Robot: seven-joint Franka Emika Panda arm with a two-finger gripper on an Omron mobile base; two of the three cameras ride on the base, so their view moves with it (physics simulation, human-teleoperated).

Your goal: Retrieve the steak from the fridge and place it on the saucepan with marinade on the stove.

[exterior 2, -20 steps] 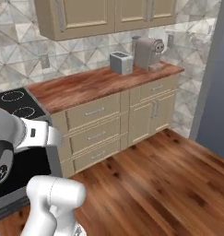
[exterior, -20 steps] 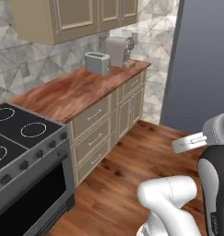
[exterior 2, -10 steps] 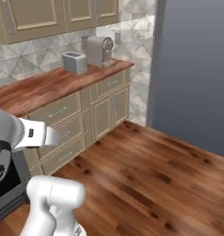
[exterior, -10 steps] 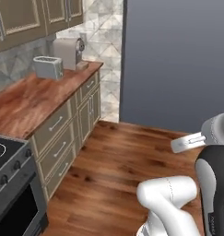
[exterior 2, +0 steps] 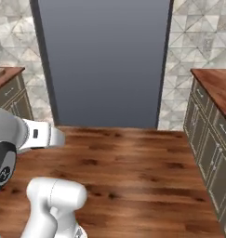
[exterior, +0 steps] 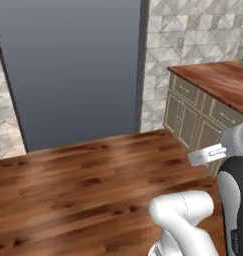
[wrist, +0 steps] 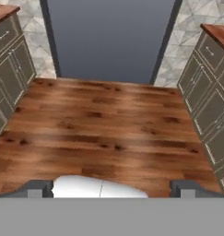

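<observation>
— Since a second ago, what has changed?
— Both base views have swung with the base, away from the black stove and the toaster counter. They now face a tall flat blue-grey panel [exterior: 73,75].

— What lies around that panel?
— Pale tiled wall [exterior: 193,30] flanks it. A brown plank floor [exterior: 68,190] runs from its foot toward the robot. To the panel's right stand beige cabinets under a reddish wood counter [exterior: 218,80]. In the right base view another beige cabinet [exterior 2: 7,93] stands to the panel's left.

— And the claw?
— In the hand view the gripper [wrist: 111,186] has its two dark fingertips [wrist: 39,186] spread wide with nothing between them, pointing across the floor at the panel.

— Where is the steak?
— I cannot tell.

— The arm?
— The white arm [exterior: 183,215] is folded low, well short of the panel.
</observation>
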